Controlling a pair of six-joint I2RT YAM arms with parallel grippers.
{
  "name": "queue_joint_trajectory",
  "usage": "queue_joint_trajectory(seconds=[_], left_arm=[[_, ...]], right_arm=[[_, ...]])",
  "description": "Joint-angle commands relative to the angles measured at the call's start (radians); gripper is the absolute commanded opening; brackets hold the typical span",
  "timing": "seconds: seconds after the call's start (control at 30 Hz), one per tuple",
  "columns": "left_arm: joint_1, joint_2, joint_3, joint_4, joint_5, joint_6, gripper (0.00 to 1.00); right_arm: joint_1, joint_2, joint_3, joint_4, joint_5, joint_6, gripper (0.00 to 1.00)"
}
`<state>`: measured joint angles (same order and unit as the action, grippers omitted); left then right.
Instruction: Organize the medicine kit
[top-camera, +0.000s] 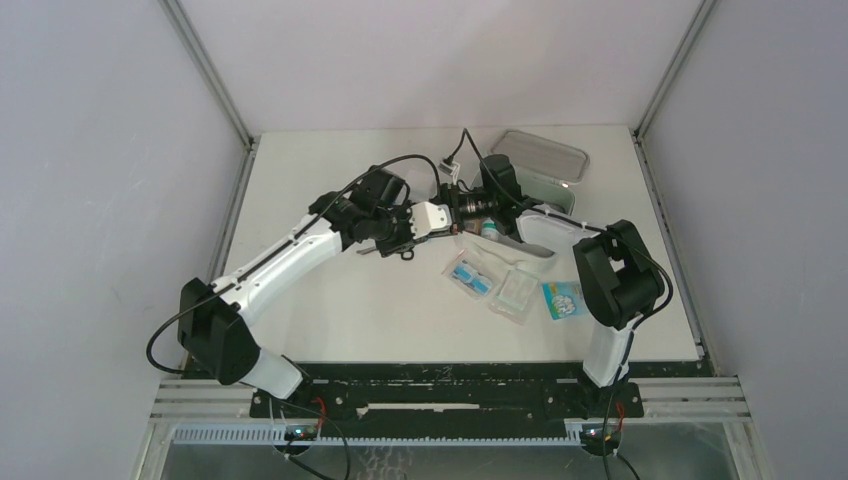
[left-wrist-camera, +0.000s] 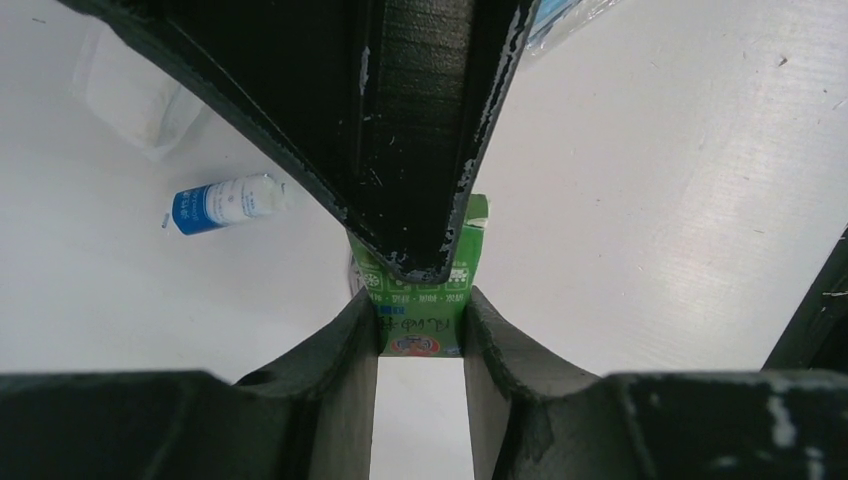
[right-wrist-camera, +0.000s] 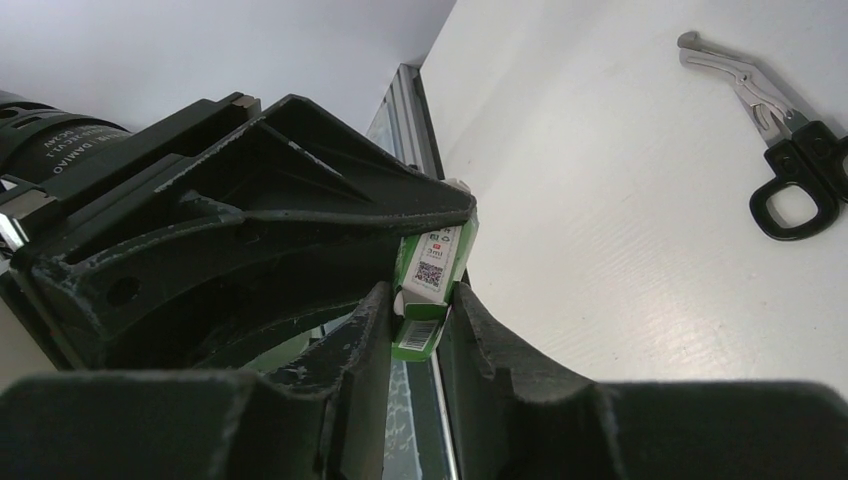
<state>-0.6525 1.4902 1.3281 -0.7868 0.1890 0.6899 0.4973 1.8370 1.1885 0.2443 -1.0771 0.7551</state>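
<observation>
The step in hand looks like a handover. The green box (left-wrist-camera: 422, 325) (thin printed card, square-edged, a barcode on one end) is held off the table (top-camera: 330, 300), just to the near left of the medicine kit (top-camera: 538, 156). The kit lies open, soft and round-cornered, its pale grey inside showing.

The left gripper (left-wrist-camera: 420, 298) is part-closed, its matte black pads clamping one end of the box. The right gripper (right-wrist-camera: 420, 295) has its pads against both sides of the other end, so both appear to grip it.

Next, I judge, the right should let go, but only once the left's hold is sure, since light card crushes easily. Then comes a short carry to the kit.

Left of the kit lies a white bottle (left-wrist-camera: 215, 205) with a blue label, and nearer lie crinkly clear packets (top-camera: 470, 275) and steel scissors (right-wrist-camera: 790, 150) with black loop handles.
</observation>
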Motion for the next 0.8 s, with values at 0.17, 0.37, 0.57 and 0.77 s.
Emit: queue_joint_trajectory(seconds=[0.17,0.37,0.57,0.77], left_arm=[[-0.004,-0.017,-0.003,0.049,-0.027,-0.026,0.49],[-0.005,-0.026,-0.001,0.058,-0.049,-0.038,0.71],[-0.004,-0.060,-0.014,0.067,-0.083,-0.037,0.85],[0.000,-0.087,-0.030,0.080,-0.105,-0.031,0.92]], right_arm=[[-0.029,-0.018,0.040,-0.014,0.005,-0.045,0.22],[-0.055,-0.035,0.040,-0.066,0.013,-0.091,0.20],[-0.121,-0.060,0.040,-0.125,0.034,-0.161,0.19],[-0.236,-0.082,0.040,-0.184,0.104,-0.218,0.18]])
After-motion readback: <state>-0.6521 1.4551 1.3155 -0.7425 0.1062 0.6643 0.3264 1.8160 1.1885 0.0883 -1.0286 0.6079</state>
